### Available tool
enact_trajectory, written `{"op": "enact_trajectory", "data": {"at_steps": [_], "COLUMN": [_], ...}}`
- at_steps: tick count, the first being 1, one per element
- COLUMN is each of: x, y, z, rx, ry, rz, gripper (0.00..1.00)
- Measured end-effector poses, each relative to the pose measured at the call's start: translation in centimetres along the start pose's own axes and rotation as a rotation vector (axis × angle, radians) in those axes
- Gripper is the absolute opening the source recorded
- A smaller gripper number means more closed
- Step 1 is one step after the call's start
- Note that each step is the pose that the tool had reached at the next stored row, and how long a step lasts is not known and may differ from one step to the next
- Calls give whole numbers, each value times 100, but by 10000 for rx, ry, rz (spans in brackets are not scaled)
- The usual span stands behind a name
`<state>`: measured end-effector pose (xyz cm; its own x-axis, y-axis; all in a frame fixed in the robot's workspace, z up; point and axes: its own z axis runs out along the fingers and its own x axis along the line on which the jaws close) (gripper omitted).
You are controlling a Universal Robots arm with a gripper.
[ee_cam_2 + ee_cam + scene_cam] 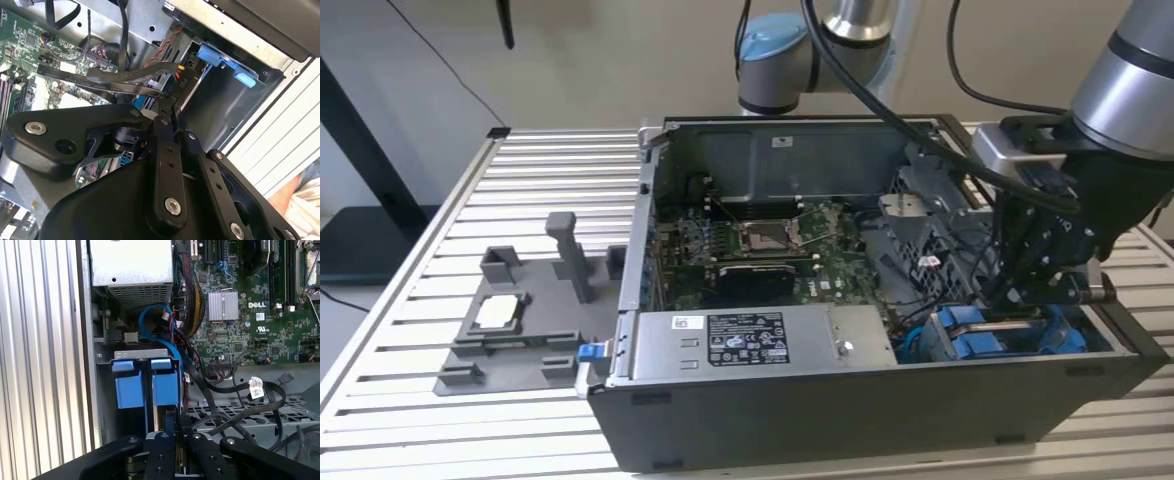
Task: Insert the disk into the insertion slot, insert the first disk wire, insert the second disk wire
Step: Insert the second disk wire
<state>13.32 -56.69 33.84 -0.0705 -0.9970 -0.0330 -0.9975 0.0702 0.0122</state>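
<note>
One arm works here, reaching down into the open computer case (pixel 881 400) at the exterior view's right, where its end effector (pixel 1034 295) hangs just above the blue-framed drive bay at the case's near right corner. The disk (pixel 1001 335) sits in that bay already, its bright blue carrier showing between the power supply box (pixel 747 345) and the case's right wall. In the first wrist view the carrier's two blue tabs (pixel 147 382) stand side by side in the slot, directly ahead of the end effector (pixel 172 440), with almost no gap between them. The disk's long axis appears to run down into the bay, along the line of the end effector's approach, so the relation that matters is straight ahead and close rather than to either side.

The fingers look drawn nearly together, and in the second wrist view a thin dark cable (pixel 125 80) runs in towards the fingertips (pixel 162 107); whether they truly grip it I cannot tell, since the linkage hides the contact. A blue cable (pixel 155 320) loops just beyond the bay, beside the motherboard (pixel 250 315). Judging by the seated carrier, the disk step seems finished and the work stands at the wires.

The case rests on a slatted desk (pixel 494 200), with a grey fixture (pixel 520 320) well apart at the exterior view's left.
</note>
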Motion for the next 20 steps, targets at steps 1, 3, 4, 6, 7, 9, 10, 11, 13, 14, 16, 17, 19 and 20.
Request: {"op": "enact_trajectory", "data": {"at_steps": [1,3,4,6,7,9,10,11,13,14,16,17,19,20], "x": [0,1,1,1,1,1,1,1,1,0,-2,-3,-5,-6], "y": [0,0,0,0,0,0,0,0,0,0,1,2,2,3], "z": [7,12,12,15,16,17,17,17,4,-19,-77,-108,-169,-196], "rx": [0,0,0,0,0,0,0,0,0,-1,-2,-2,-3,-3], "ry": [1,6,6,2,1,-2,-3,-2,-4,-6,-20,-25,-30,-31], "rz": [0,1,1,0,1,1,0,0,1,1,1,1,1,1], "gripper": [16,16,16,16,16,18,18,18,24,24,24,24,24,24]}}
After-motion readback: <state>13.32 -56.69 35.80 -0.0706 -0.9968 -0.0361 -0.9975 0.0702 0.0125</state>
